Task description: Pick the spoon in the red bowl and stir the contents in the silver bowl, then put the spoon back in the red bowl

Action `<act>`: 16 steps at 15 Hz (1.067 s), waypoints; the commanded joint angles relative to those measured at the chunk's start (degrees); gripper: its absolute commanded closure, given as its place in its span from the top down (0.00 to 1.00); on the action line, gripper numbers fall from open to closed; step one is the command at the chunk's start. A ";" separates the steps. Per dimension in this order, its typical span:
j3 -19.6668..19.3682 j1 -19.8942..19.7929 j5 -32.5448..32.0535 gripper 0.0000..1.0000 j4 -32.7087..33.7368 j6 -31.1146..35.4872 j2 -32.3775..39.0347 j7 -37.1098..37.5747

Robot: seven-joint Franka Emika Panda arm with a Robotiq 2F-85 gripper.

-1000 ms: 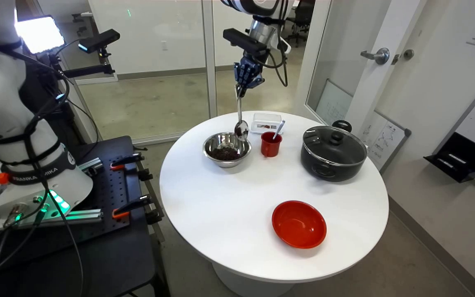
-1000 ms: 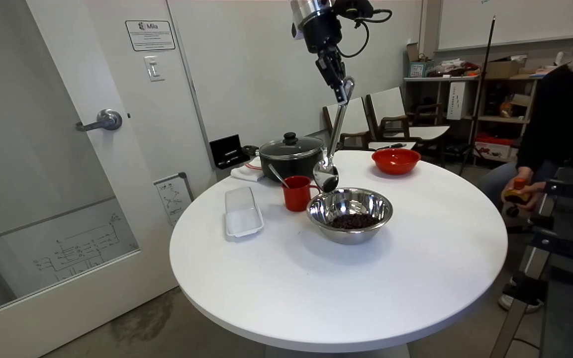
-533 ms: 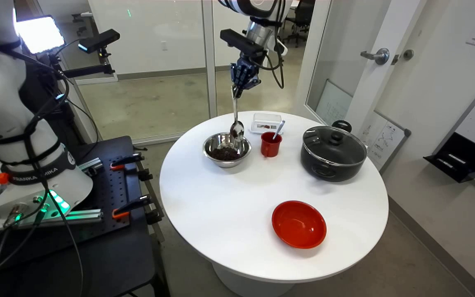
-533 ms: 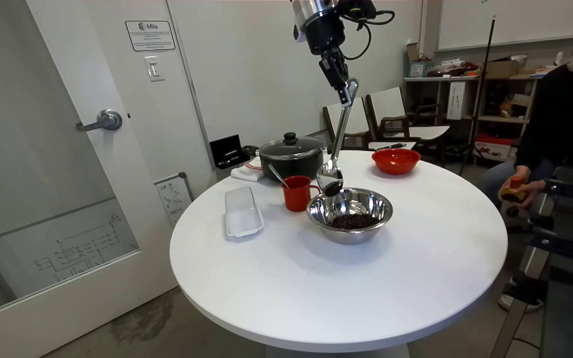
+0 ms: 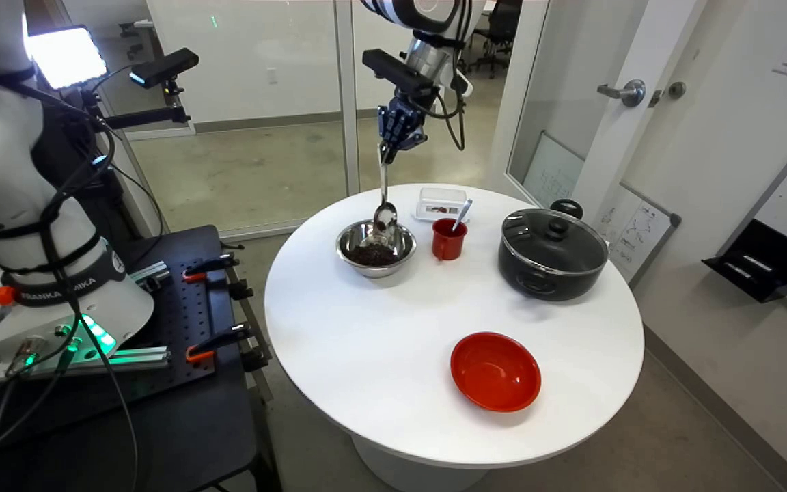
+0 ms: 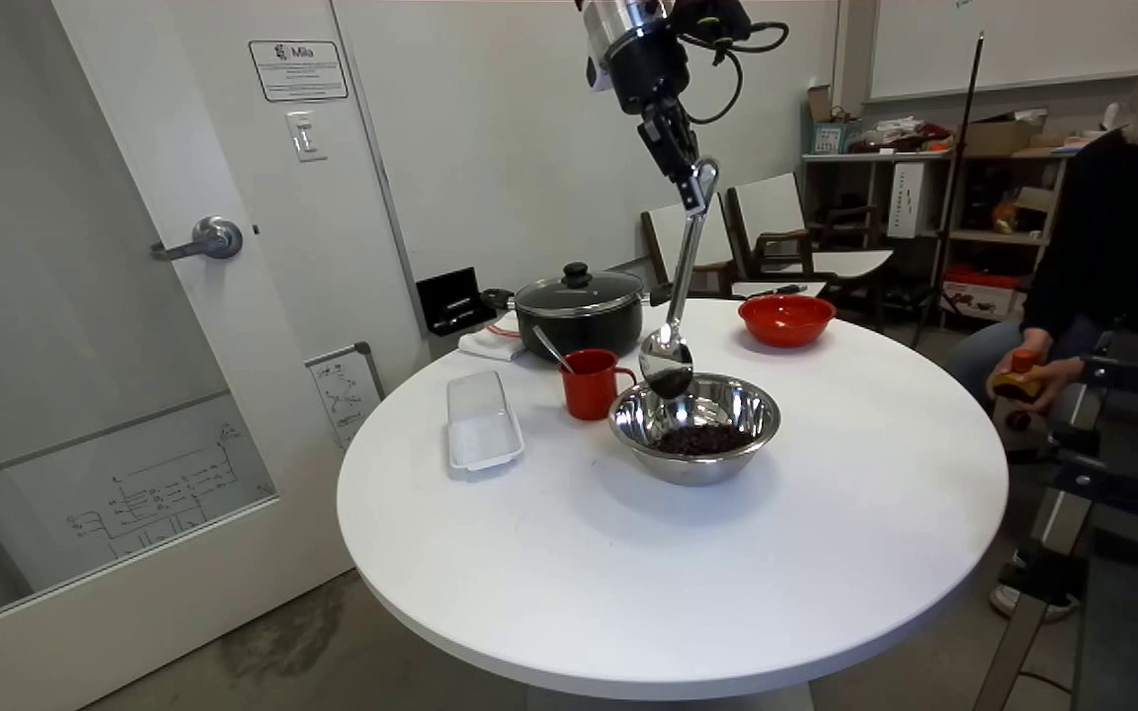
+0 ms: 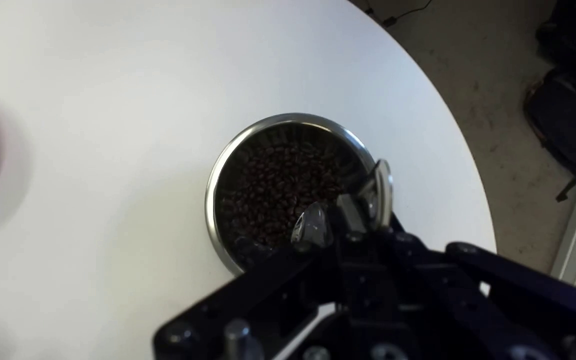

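My gripper (image 5: 385,154) is shut on the upper handle of the silver spoon (image 5: 385,216); it shows in an exterior view (image 6: 695,196) and the wrist view (image 7: 365,215). The spoon (image 6: 666,361) hangs nearly upright, bowl end down, over the far part of the silver bowl (image 6: 697,468). Its tip is near rim height, above the contents (image 6: 705,438). These are dark brown beans in the wrist view (image 7: 278,192), where the spoon's bowl end (image 7: 313,226) is partly hidden by the fingers. The red bowl (image 5: 496,376) stands apart with nothing in it.
A red cup (image 5: 449,243) with a small utensil stands close beside the silver bowl. A clear plastic box (image 5: 441,203) lies behind it. A black lidded pot (image 5: 553,263) stands beyond the cup. A person (image 6: 1112,227) sits past the round white table (image 6: 529,592).
The gripper and spoon have moved sideways, away from the red cup's side and farther over the silver bowl, and the tip has lowered slightly. The bowls and cup have stayed put.
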 commanded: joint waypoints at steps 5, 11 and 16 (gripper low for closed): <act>0.05 -0.57 7.41 0.01 0.69 -10.39 -0.31 2.46; -1.31 -0.77 9.53 0.01 0.56 -9.62 1.01 8.97; -1.53 -1.28 12.18 0.01 1.16 -8.48 3.40 10.71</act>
